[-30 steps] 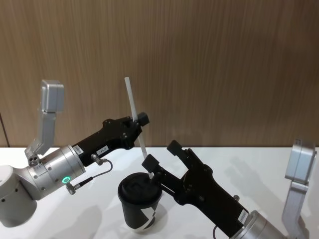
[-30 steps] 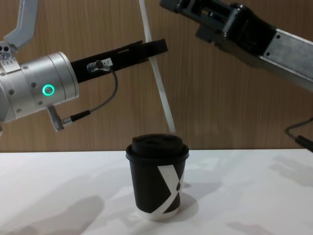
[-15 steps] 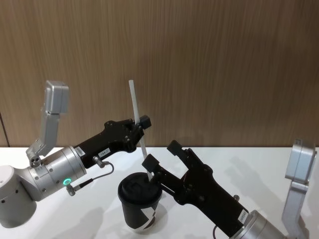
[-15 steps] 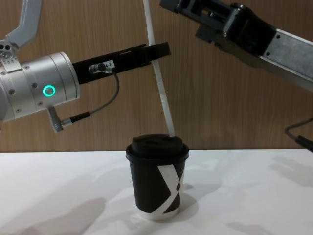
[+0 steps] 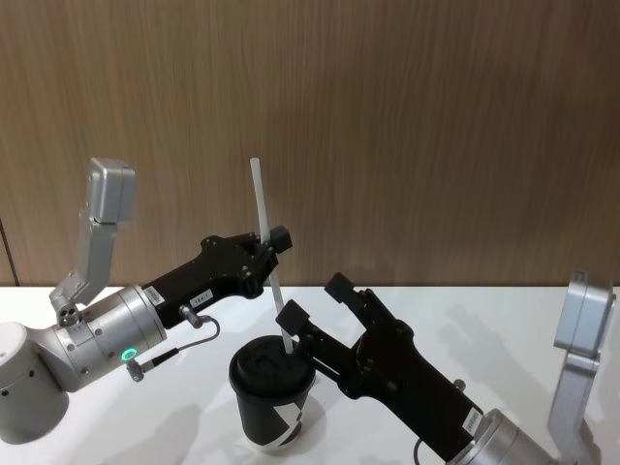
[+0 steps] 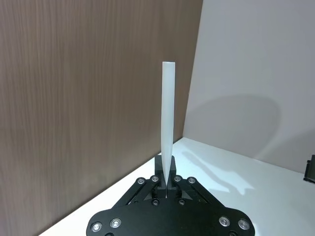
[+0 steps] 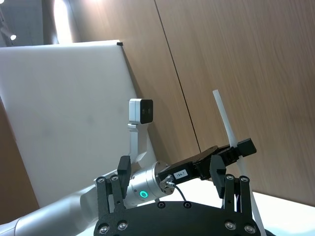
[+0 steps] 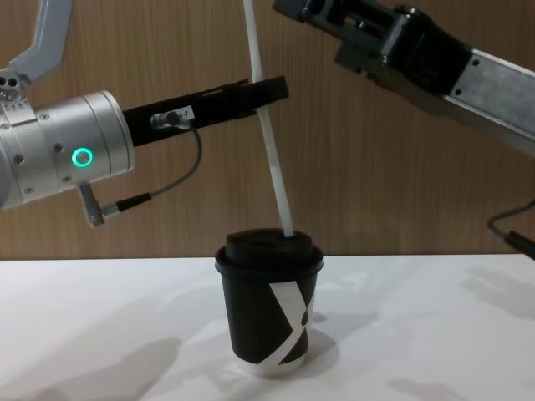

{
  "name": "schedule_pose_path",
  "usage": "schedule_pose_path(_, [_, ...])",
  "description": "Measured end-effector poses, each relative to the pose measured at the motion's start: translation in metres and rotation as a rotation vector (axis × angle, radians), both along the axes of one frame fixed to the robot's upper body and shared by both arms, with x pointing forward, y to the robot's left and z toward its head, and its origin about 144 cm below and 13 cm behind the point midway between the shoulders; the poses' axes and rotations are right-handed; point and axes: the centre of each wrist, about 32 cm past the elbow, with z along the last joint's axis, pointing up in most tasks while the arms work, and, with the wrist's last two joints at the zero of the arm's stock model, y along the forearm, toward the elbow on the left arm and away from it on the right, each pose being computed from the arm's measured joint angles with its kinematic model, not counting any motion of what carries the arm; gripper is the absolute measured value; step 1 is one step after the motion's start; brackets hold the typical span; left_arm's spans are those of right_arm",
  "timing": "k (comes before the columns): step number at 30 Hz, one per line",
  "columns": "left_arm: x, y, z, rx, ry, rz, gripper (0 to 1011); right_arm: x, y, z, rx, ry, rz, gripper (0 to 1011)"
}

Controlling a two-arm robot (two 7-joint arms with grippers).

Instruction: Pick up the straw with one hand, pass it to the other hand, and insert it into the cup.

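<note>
The straw (image 8: 269, 138) is a long white tube, held near its middle and leaning slightly, with my left gripper (image 8: 269, 88) shut on it. Its lower tip meets the lid of the black cup (image 8: 269, 311), which stands on the white table. From above, the straw (image 5: 267, 247) rises out of the left gripper (image 5: 267, 244) over the cup (image 5: 271, 392). In the left wrist view the straw (image 6: 167, 128) stands up from between the shut fingers (image 6: 173, 181). My right gripper (image 5: 315, 300) hovers open just right of the cup lid, with nothing in it.
The white table (image 8: 418, 334) spreads out around the cup. A brown wood-panelled wall (image 5: 436, 126) stands close behind. The right arm (image 8: 418, 54) crosses high over the table's right side.
The left gripper has lowered the straw and shifted it slightly, so its lower tip has come down from beside the lid's rim onto the lid. The right arm has not moved.
</note>
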Motion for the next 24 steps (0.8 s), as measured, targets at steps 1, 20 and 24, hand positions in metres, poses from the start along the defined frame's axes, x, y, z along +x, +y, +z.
schedule_pose_path(1, [0.0,0.0,0.0,0.001,0.0,0.001,4,0.0,0.0,0.0,0.0,0.0,0.0,1001])
schedule_pose_path(20, [0.009,-0.001,-0.004,0.009,-0.001,0.001,4,0.0,0.0,0.0,0.0,0.0,0.0,1001])
schedule_pose_path(24, [0.01,-0.002,-0.005,0.009,0.001,-0.006,3,0.0,0.0,0.0,0.0,0.0,0.0,1001])
